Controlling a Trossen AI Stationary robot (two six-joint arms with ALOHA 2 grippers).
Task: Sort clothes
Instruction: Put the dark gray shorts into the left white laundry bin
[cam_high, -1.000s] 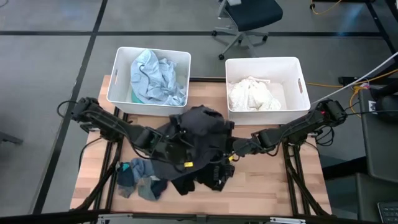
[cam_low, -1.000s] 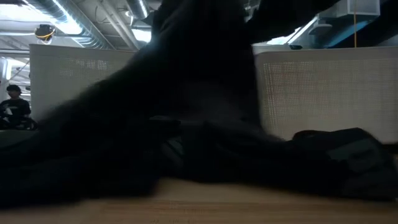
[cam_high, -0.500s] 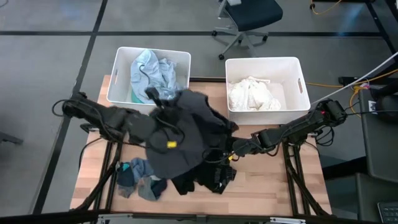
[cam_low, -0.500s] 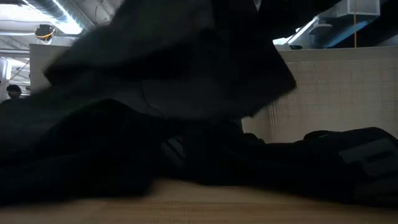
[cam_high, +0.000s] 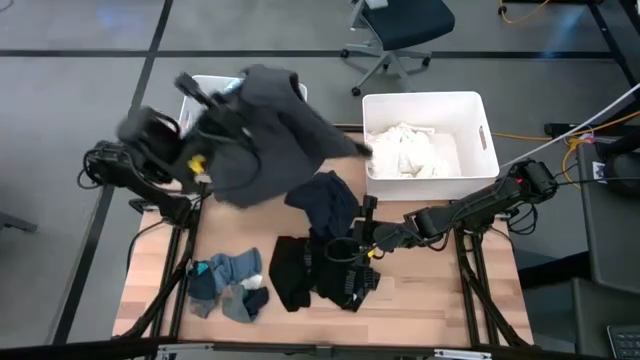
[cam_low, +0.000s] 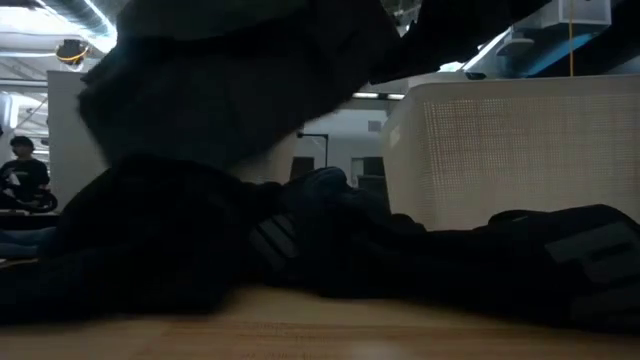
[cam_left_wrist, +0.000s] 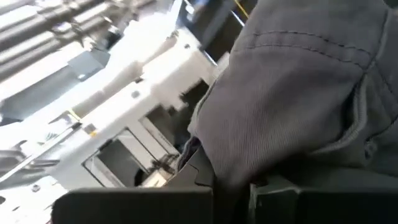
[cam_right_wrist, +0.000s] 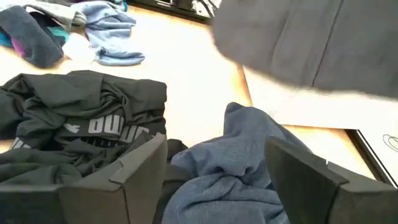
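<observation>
My left gripper is raised over the far left of the table, shut on a dark grey garment that spreads over it and over the left white bin. My right gripper is open and low over the table's middle. A dark blue garment lies between its fingers; I cannot tell whether they touch it. A black garment with white lettering lies on the table beside it. Grey-blue socks lie near the front left. My left gripper pinches the dark grey garment between its two fingers; a bunched part of the cloth comes out from between them. The garment is lifted clear of the table and drapes over the gripper. In the high view the cloth hides the fingers.
The right white bin at the far right holds white clothes. The black garment also shows in the right wrist view. Bare wood shows at the front right. An office chair stands beyond the table.
My left gripper has risen and swung toward the table's far left edge with the dark grey garment. The garment has come off the pile in the middle, clear of the table, and now hangs over the left bin. The dark blue and black garments under it are uncovered.
</observation>
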